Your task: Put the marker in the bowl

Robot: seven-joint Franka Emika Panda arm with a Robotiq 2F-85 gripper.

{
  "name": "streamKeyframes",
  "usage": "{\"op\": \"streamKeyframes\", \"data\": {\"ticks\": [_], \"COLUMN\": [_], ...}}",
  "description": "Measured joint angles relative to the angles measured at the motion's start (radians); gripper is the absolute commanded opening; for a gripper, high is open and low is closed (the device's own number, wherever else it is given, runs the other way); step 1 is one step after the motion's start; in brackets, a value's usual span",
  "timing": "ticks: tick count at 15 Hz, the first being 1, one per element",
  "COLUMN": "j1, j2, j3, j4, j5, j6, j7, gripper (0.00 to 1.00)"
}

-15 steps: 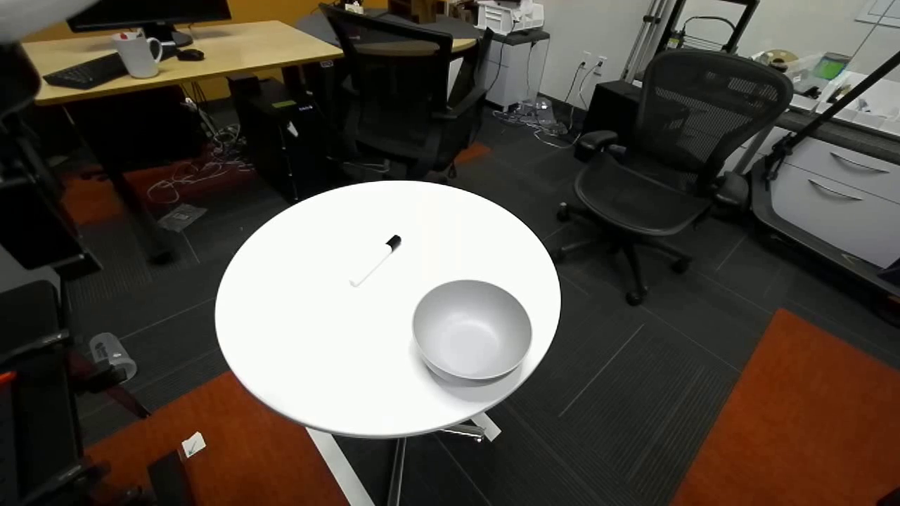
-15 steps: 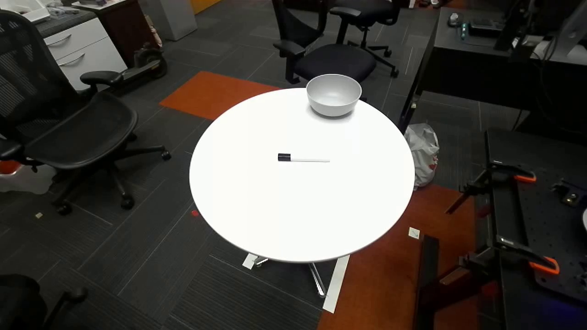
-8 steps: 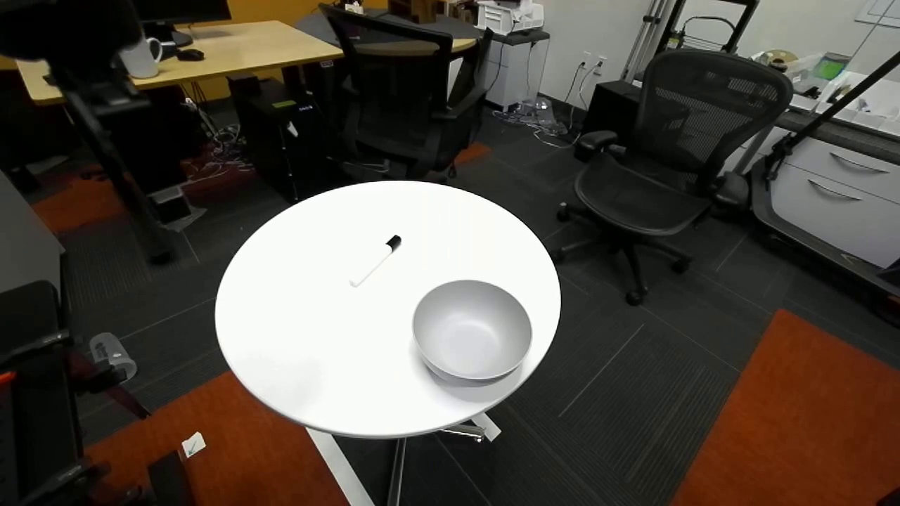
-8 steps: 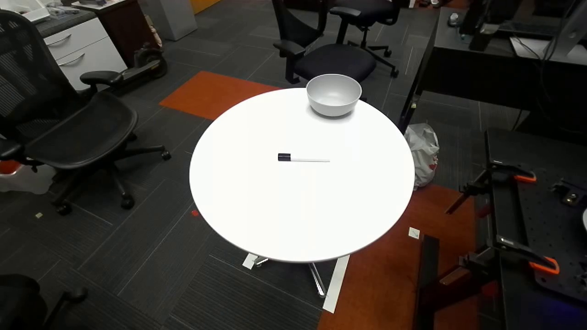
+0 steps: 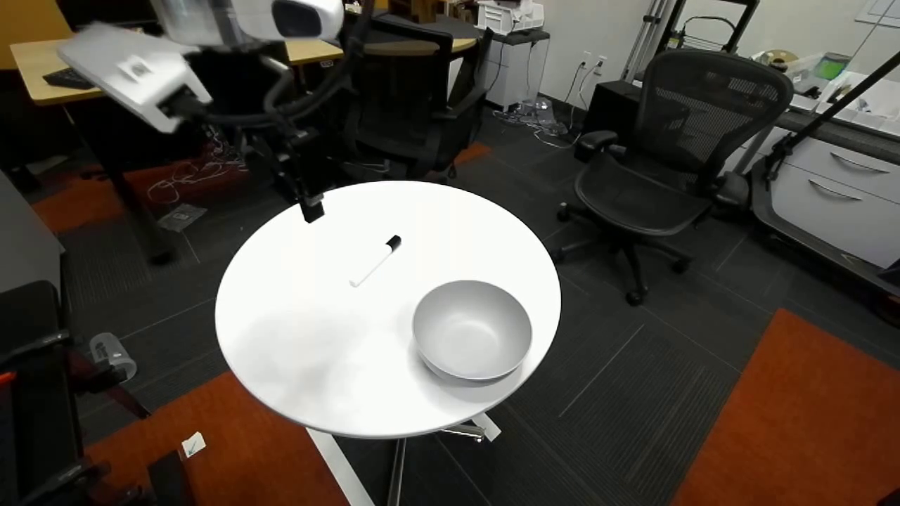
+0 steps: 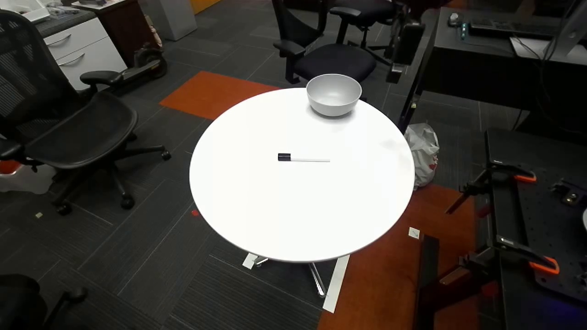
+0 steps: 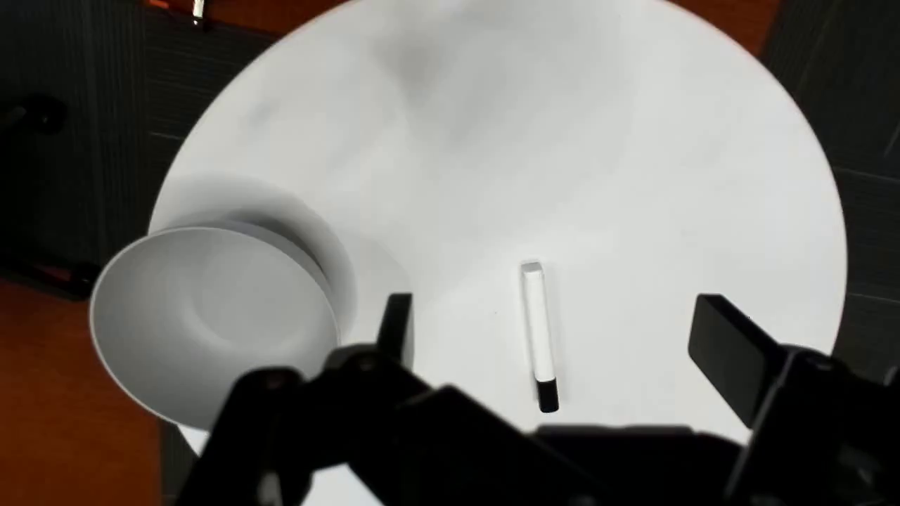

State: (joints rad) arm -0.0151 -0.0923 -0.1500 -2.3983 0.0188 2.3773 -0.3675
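Observation:
The marker [image 5: 377, 261], white with a black end, lies on the round white table [image 5: 295, 316] in both exterior views [image 6: 305, 160]. The light grey bowl [image 5: 471, 330] stands upright near the table's edge, apart from the marker; it shows in both exterior views [image 6: 334, 95]. In the wrist view my gripper [image 7: 552, 316] is open and empty. The marker [image 7: 539, 330] appears between its fingers, lower down on the table. The bowl [image 7: 218, 316] is at the left, partly hidden by a finger. In an exterior view the gripper [image 5: 311, 207] is above the table's far-left edge.
Black office chairs [image 5: 710, 140] stand around the table. A wooden desk [image 5: 246, 49] is behind the arm. A black bench with orange-tipped clamps [image 6: 527, 220] stands to one side in an exterior view.
The arm has swung in from the upper left of an exterior view toward the table, and its shadow now falls on the tabletop. The marker and the bowl have not moved.

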Motion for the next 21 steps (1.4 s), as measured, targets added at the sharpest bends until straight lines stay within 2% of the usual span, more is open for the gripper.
{"op": "streamKeyframes", "data": {"ticks": [5,7,15,21], "j1": [-0.003,-0.01,-0.059,-0.074], "j2": [0.251,0.339,0.623,0.755], "j3": [0.049,0.071,0.168,0.192], "j4": [0.112,0.173,0.437,0.556], "j5": [0.0,0.0,0.0,-0.012], "j6": [0.183,0.218,0.218,0.188], "j7": [0.0,0.0,-0.002,-0.002], "gripper": [1.0,1.0,1.0,1.0]}}
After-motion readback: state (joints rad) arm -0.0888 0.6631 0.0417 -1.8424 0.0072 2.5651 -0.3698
